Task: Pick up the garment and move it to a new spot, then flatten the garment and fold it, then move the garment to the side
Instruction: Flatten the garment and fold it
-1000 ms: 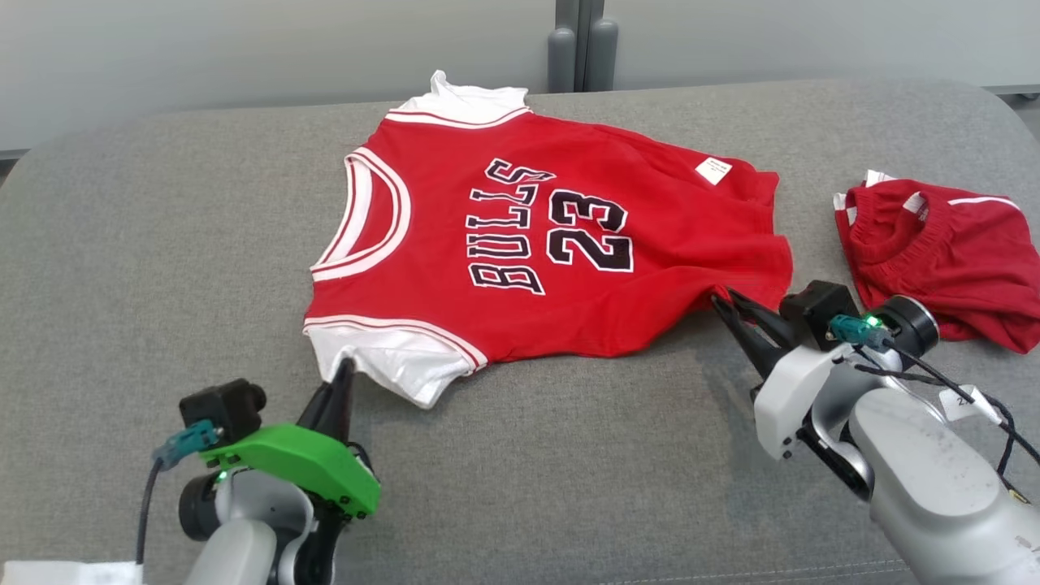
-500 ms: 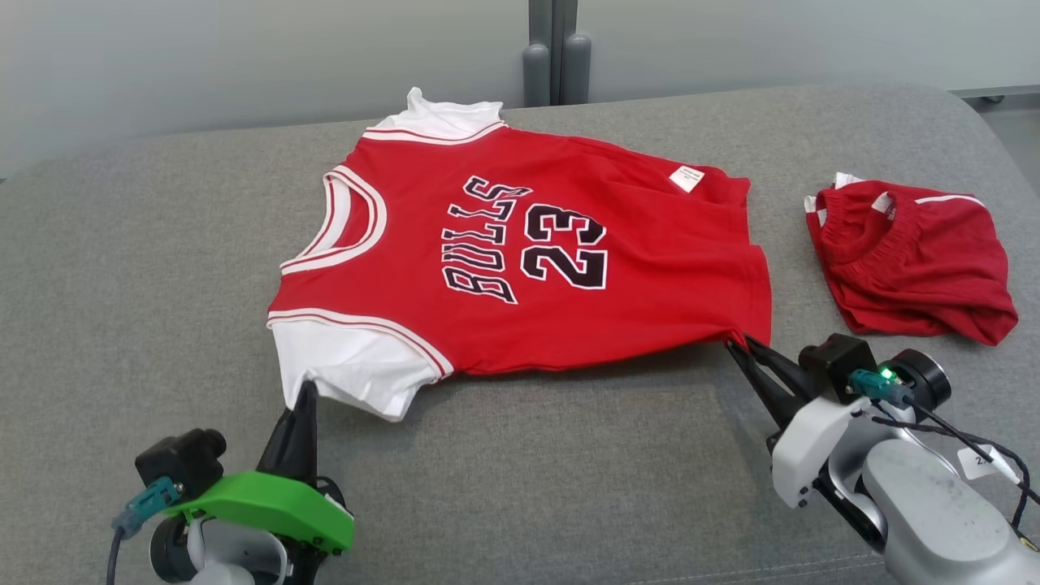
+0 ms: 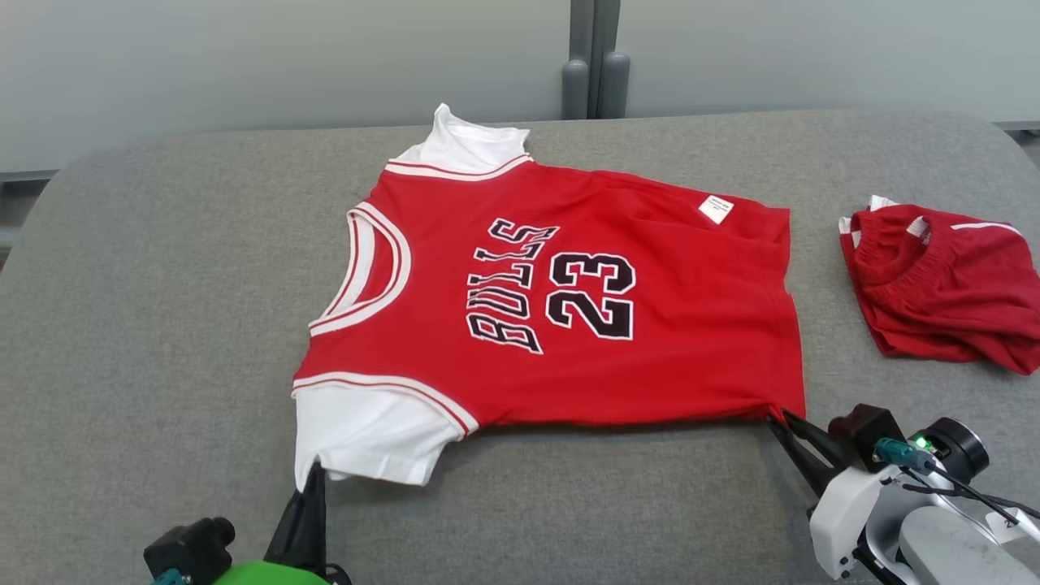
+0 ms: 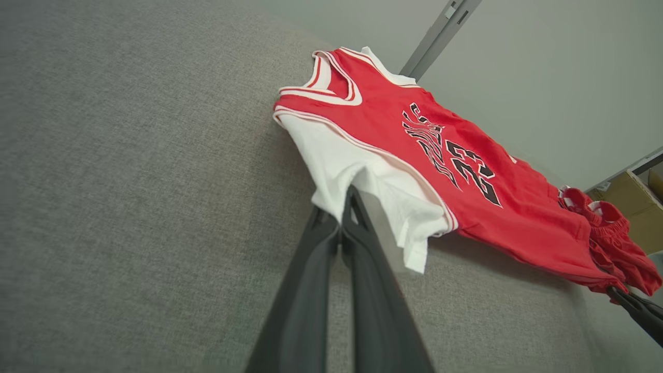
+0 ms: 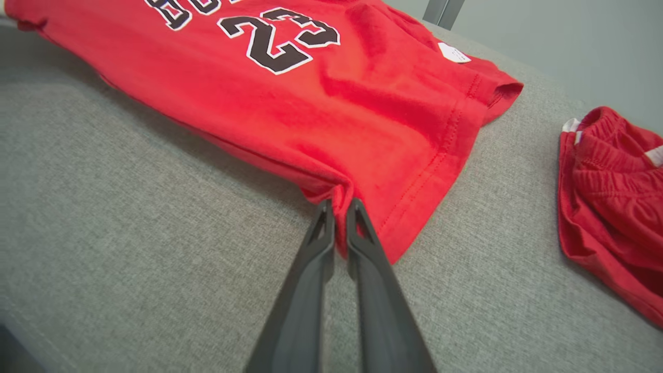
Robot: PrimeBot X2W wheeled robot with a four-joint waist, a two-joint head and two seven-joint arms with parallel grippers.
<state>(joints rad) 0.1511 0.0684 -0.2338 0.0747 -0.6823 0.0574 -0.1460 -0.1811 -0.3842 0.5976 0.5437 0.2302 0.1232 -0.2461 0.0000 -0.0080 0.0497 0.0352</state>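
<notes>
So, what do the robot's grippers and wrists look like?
The left gripper and right gripper each have two long dark tapering fingers. Left wrist: green cover. Right wrist: white housing, teal connector, thin black cables.

Head view: shorts (image 3: 942,284) cut off by the right edge; left gripper (image 3: 314,475) cut off below its fingers by the bottom edge. Print on the label (image 3: 715,209) of the jersey (image 3: 650,325) too small to read. Left wrist view: cardboard box (image 4: 639,207) cut off at right

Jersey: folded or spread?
Spread. The jersey lies open, front up, with collar, print, both sleeves and hem all showing; no part is folded over.
</notes>
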